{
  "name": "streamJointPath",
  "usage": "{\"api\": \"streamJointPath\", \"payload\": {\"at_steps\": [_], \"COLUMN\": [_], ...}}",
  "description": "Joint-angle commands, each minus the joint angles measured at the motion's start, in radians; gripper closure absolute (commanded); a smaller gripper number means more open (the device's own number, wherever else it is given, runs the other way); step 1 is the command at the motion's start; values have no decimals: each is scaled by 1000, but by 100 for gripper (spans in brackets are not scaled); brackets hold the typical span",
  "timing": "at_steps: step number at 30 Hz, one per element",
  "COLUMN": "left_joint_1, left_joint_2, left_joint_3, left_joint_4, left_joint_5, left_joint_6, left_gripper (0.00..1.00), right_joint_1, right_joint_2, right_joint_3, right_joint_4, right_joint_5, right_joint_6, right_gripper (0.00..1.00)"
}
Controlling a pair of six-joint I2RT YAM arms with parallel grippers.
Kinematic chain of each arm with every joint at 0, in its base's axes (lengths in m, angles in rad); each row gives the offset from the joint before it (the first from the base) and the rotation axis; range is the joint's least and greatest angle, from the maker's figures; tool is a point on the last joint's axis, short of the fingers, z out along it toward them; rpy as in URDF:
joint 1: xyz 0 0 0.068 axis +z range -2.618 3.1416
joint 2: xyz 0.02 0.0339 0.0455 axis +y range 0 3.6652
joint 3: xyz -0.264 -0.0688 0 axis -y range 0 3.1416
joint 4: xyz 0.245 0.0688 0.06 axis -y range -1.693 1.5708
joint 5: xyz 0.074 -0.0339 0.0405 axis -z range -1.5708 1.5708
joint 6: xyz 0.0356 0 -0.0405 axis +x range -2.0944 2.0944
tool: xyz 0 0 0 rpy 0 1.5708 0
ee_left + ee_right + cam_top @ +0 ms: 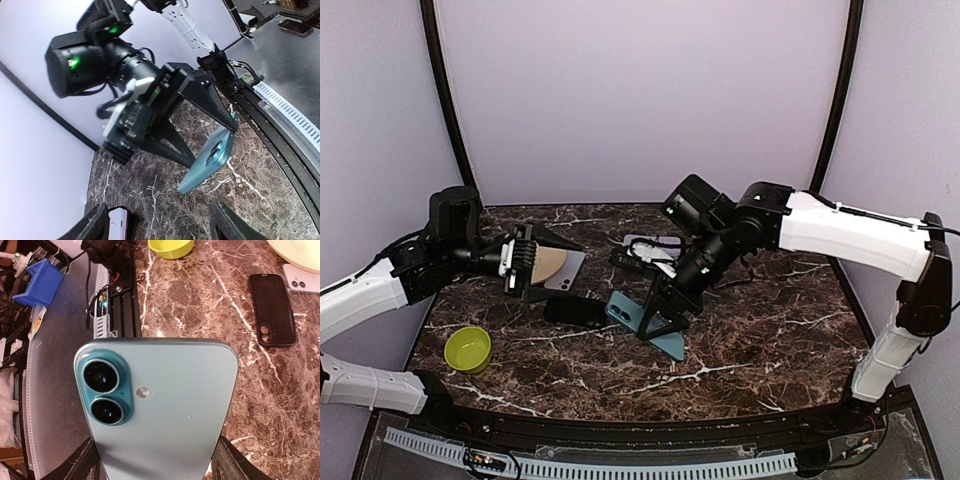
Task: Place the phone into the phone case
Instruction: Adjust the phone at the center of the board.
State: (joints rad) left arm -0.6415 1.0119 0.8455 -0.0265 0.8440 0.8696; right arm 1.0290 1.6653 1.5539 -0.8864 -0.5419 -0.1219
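Right wrist view: teal phone (170, 410) tight between the right fingers (83, 463); left fingers (231, 223) wide apart.

1. A lime-green bowl (468, 348) sat on the marble table (760, 340), left of the left gripper (576, 272) and nearer the bases.
2. A beige disc (550, 264) lay on the table beyond that gripper's fingers, a pale phone (301, 279) just beside it.
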Motion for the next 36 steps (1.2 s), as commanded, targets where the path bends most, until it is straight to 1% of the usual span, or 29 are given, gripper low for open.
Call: {"api": "streamJointPath", "payload": {"at_steps": [1, 6, 10, 17, 24, 29, 33, 36], "left_joint_1": [-71, -139, -179, -218, -235, -243, -249, -257], "left_joint_2": [21, 42, 92, 111, 143, 157, 169, 176], "left_joint_3": [26, 42, 80, 54, 59, 55, 61, 61], "left_joint_4": [-166, -222, -264, -179, -165, -162, -147, -140], "left_joint_5": [-7, -92, -97, -120, -94, -91, -78, -71], "left_joint_6": [208, 268, 298, 269, 246, 247, 237, 230], "left_gripper": [28, 26, 27, 29, 38, 43, 54, 57], "right_joint_1": [23, 52, 64, 71, 72, 72, 72, 73], "right_joint_2": [14, 40, 64, 80, 99, 99, 107, 111], "right_joint_3": [69, 113, 141, 160, 181, 184, 191, 193], "right_joint_4": [-50, -76, -89, -98, -107, -103, -102, -98], "right_joint_5": [-79, -96, -100, -102, -107, -111, -114, -115], "right_joint_6": [-60, -69, -79, -85, -94, -95, -99, -102], "right_gripper": [66, 66, 66, 66, 66, 67, 67, 67]}}
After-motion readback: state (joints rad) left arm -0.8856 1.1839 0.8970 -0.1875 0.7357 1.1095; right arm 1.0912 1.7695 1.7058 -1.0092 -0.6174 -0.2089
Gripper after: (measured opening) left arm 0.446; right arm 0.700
